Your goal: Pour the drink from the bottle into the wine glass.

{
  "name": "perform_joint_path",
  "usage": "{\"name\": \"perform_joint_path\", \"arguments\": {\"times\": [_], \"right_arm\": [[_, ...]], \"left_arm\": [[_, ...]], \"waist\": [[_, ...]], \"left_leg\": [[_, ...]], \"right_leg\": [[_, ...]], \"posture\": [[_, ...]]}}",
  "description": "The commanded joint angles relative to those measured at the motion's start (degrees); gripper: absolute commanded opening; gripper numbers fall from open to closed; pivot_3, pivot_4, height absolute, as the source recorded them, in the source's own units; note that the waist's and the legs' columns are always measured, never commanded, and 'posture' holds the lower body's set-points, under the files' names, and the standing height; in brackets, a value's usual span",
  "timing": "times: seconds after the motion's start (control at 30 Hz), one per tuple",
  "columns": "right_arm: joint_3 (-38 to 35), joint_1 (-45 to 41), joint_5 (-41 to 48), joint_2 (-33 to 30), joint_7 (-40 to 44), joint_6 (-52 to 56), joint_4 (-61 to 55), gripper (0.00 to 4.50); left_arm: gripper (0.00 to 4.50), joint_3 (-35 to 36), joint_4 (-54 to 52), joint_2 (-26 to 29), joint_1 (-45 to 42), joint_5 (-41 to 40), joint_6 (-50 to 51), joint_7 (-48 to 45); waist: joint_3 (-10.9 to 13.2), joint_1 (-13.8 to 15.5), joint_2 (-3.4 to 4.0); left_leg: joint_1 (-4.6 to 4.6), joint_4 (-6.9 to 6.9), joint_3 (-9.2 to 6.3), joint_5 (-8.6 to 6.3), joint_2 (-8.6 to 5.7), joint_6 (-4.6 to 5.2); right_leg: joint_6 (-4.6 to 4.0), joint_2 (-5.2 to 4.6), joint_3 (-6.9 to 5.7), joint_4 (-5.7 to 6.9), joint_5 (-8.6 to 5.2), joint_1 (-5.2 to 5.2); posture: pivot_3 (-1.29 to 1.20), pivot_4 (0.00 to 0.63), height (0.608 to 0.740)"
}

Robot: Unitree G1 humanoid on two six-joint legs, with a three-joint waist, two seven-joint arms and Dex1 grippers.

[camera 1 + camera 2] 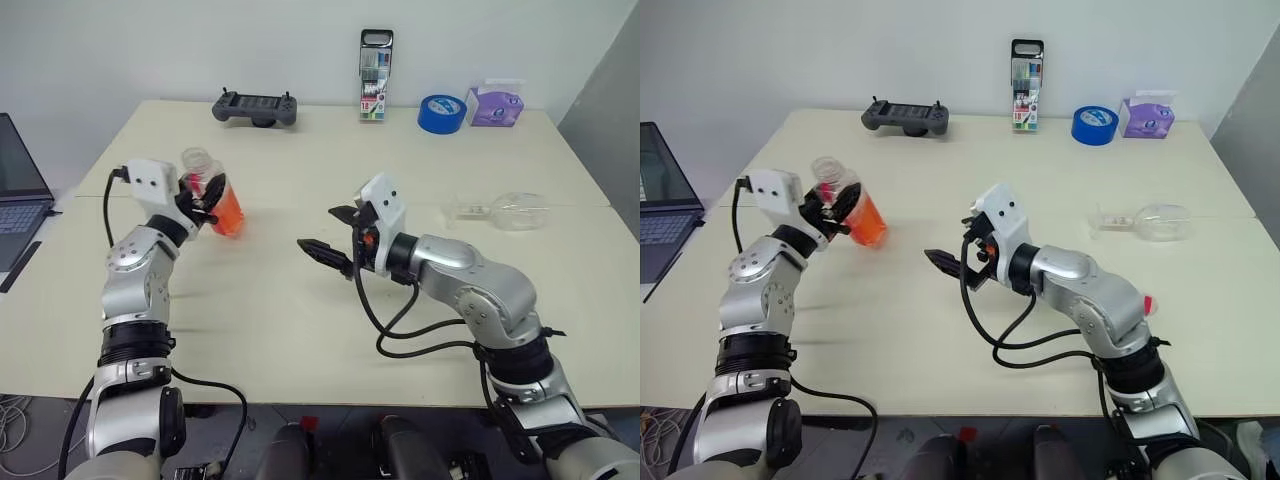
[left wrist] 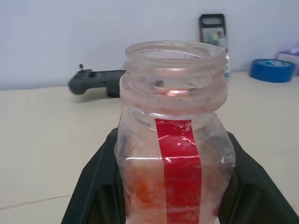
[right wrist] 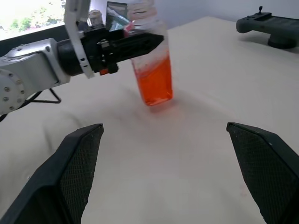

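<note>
The left gripper (image 1: 203,197) pinches the uncapped clear plastic bottle (image 1: 213,190) of orange-red drink (image 1: 228,212) upright — the right gripper (image 1: 335,236), at its four o'clock, is spread wide — while the clear stemmed wine glass (image 1: 505,211) lies sideways at three o'clock.

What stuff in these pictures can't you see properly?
- Bottle: in the left wrist view its bottom is cut off by the picture's edge, and the left gripper's fingers cover its sides.
- Wine glass: lying on its side far off in the head views; too small and clear to tell whether any drink is inside.
- Laptop: cut off by the left edge.
- Marker pack: its print is too small to read.
</note>
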Motion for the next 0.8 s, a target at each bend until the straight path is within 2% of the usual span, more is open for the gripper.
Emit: {"name": "perform_joint_path", "arguments": {"times": [0.03, 0.1, 0.37, 0.63, 0.8], "right_arm": [[0.30, -0.54, -1.15, -0.15, 1.80, -1.62, -0.97, 4.50], [0.48, -0.29, -1.68, -0.34, 2.41, -1.57, -1.05, 4.50], [0.02, 0.49, -3.67, -0.65, 2.62, -1.32, -1.30, 4.50], [-0.14, 1.38, -4.95, 0.03, 2.57, -1.58, -0.87, 4.50], [-0.58, 1.14, -5.46, 0.82, 2.55, -2.05, -0.02, 4.50]], "left_arm": [[1.87, 1.23, 2.01, -0.10, -1.11, -0.12, -3.60, 1.01], [1.87, 1.14, 4.73, -0.05, -1.59, 0.52, -5.29, 1.62], [1.87, -0.75, 9.76, -0.69, -1.45, 2.11, -8.39, 1.58], [4.48, -0.67, 12.28, -0.17, -2.41, 2.74, -8.81, 2.69], [4.48, -1.29, 11.13, -0.09, -1.38, 2.75, -8.01, 2.19]], "waist": [[-0.02, -0.02, -0.04], [-0.03, -0.05, -0.05], [-0.03, -0.36, -0.04], [-0.05, -0.42, -0.07], [-0.05, -0.41, -0.07]], "left_leg": [[-0.15, 0.03, 0.01, 0.02, -0.02, -0.03], [-0.31, 0.03, 0.01, 0.20, -0.01, -0.35], [-0.04, -0.02, -0.07, 0.22, 0.11, -0.29], [-0.09, -0.01, -0.04, 0.28, 0.11, -0.29], [-0.16, -0.01, -0.02, 0.28, 0.11, -0.30]], "right_leg": [[0.01, -0.01, 0.00, 0.07, 0.01, -0.18], [0.04, -0.02, 0.00, 0.12, 0.04, -0.35], [-0.08, 0.13, -0.17, 0.28, 0.24, -0.20], [-0.05, 0.14, -0.21, 0.26, 0.31, -0.23], [-0.05, 0.13, -0.20, 0.21, 0.31, -0.28]], "posture": [[0.00, 0.150, 0.740], [0.00, 0.150, 0.740], [0.00, 0.150, 0.740], [0.00, 0.150, 0.740], [0.00, 0.150, 0.740]]}}
